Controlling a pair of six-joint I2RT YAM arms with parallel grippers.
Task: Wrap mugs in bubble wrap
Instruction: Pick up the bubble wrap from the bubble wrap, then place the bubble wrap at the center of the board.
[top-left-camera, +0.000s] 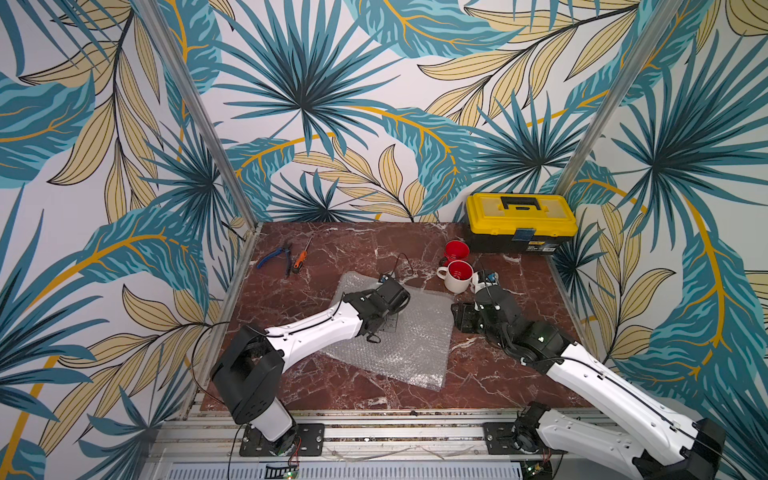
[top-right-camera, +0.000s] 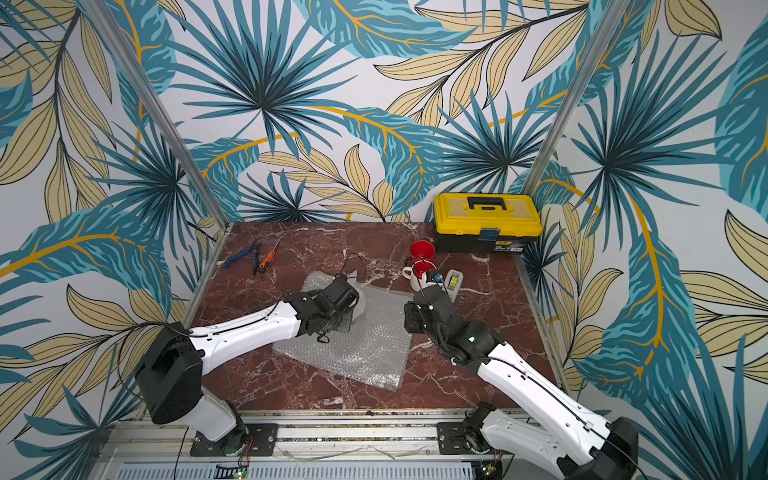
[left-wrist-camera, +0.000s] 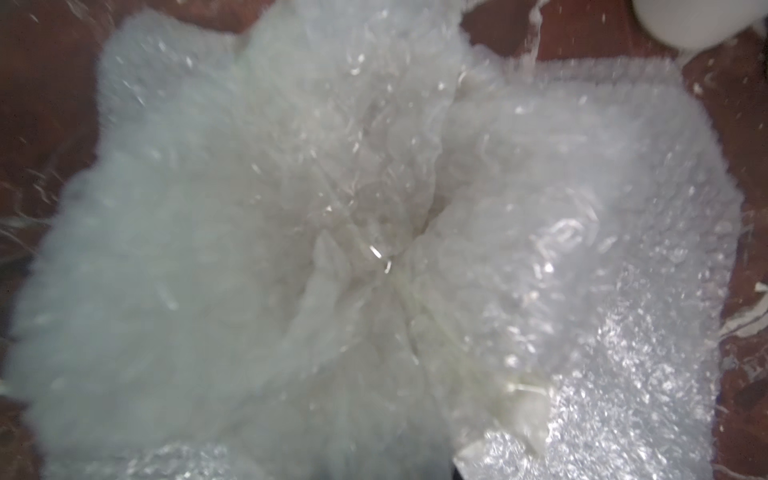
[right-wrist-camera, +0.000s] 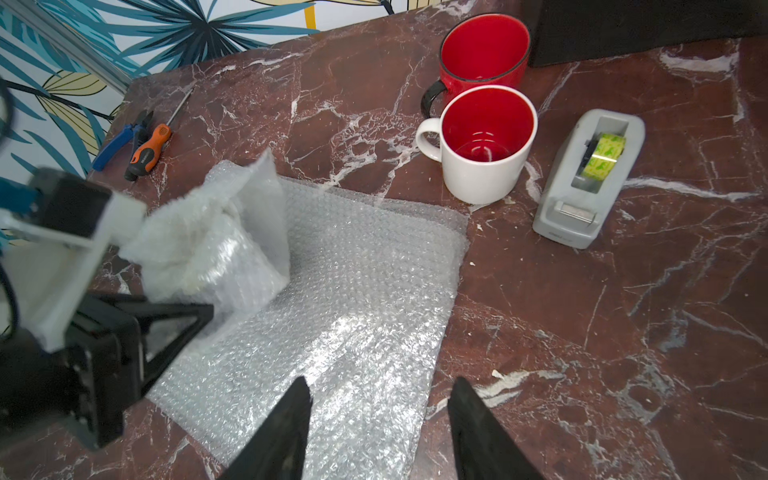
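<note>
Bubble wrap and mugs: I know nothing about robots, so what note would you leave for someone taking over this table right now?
Left gripper: looks closed on a bunched bubble wrap bundle; what is inside is hidden.
Right gripper: open and empty, hovering at the edge of the flat bubble wrap sheet.
Red mug and white mug: upright, unwrapped, beyond the sheet, next to the tape dispenser.
Done: at most that one bundle, with no tape visible on it.
Left: finish the bundle, then wrap the two bare mugs.
</note>
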